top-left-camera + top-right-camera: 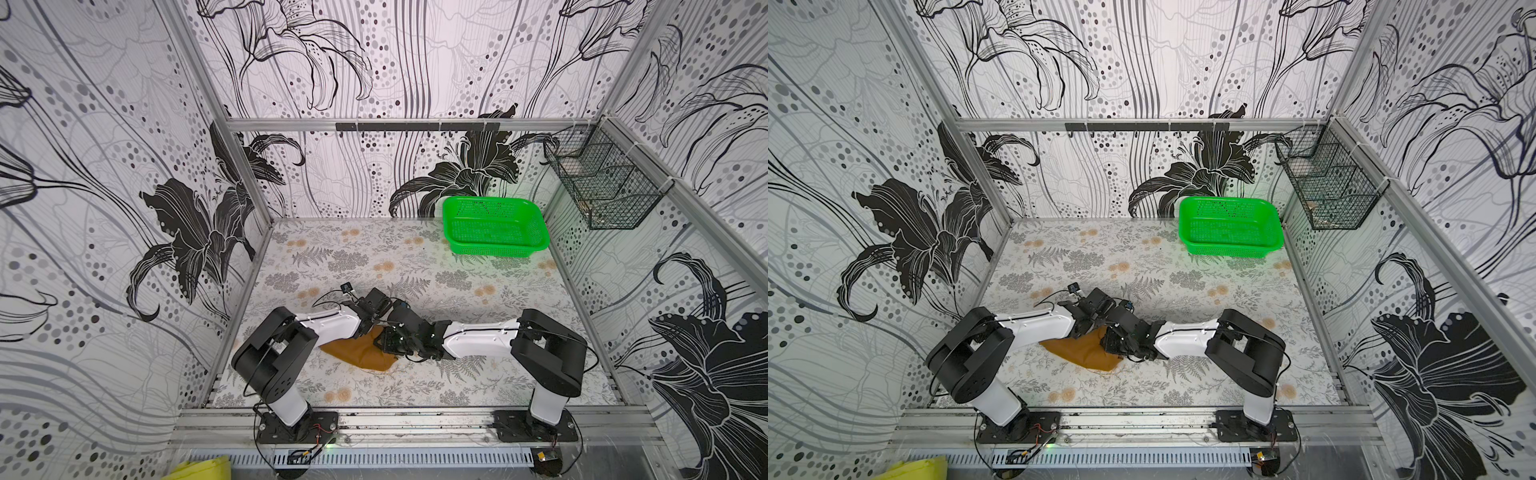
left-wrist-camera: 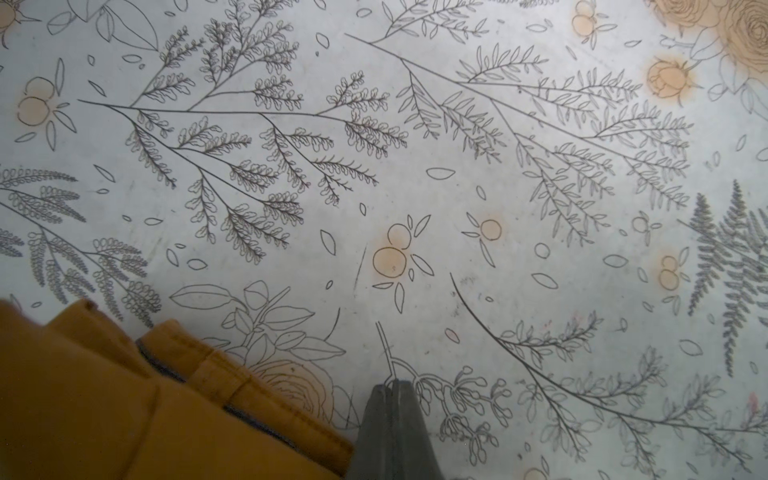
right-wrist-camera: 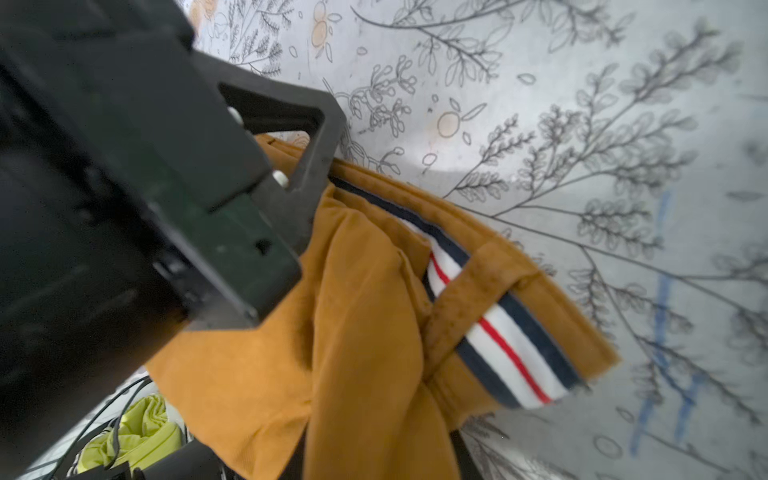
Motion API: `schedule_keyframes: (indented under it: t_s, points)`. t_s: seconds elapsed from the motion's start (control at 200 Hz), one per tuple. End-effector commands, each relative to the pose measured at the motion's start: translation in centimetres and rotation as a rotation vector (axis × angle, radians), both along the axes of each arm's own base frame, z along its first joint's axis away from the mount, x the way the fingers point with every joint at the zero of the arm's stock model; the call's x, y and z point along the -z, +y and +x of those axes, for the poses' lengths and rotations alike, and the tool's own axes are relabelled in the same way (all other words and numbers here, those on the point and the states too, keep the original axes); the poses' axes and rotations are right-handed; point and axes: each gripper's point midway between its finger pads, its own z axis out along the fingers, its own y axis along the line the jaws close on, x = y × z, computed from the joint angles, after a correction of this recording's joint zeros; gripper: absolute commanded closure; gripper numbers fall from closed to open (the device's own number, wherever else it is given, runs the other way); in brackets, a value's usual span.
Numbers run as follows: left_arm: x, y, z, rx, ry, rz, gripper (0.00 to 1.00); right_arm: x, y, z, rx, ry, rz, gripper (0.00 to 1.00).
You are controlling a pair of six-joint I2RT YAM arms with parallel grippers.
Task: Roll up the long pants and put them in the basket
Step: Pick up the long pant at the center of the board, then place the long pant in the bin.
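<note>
The green basket sits well apart from the long pants.

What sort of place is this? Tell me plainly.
Probably a robot test booth, not a home: robot arms bolted to a metal rail, wallpapered panel walls on a metal frame, and staged props, a green basket and brown pants.

No readable text, label or number anywhere.
</note>
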Motion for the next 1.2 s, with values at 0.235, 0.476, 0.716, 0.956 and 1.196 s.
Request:
schedule_keyframes:
  t_s: [0.235,0.476,0.716,0.956,1.196]
  points:
    - [-6.4,-0.4,-1.5,0.08,0.034,-0.1,1.0,-3.4,-4.3,1.2,-0.184,-0.189,-0.304,1.0]
    - [-15.0,1.9,0.1,0.076,-0.171,-0.063,1.0,-7.2,-7.4,4.9,-0.119,-0.236,-0.25,1.0]
    - [-14.7,3.6,-0.9,0.029,-0.168,-0.065,1.0,-11.5,-10.2,9.3,-0.062,-0.315,-0.224,1.0]
    - [-13.0,4.0,-1.8,0.006,-0.136,-0.076,1.0,-17.0,-13.8,14.0,-0.004,-0.391,-0.185,1.0]
    - [-12.6,4.5,-1.8,-0.016,-0.134,-0.069,1.0,-22.7,-18.8,19.5,0.09,-0.462,-0.087,1.0]
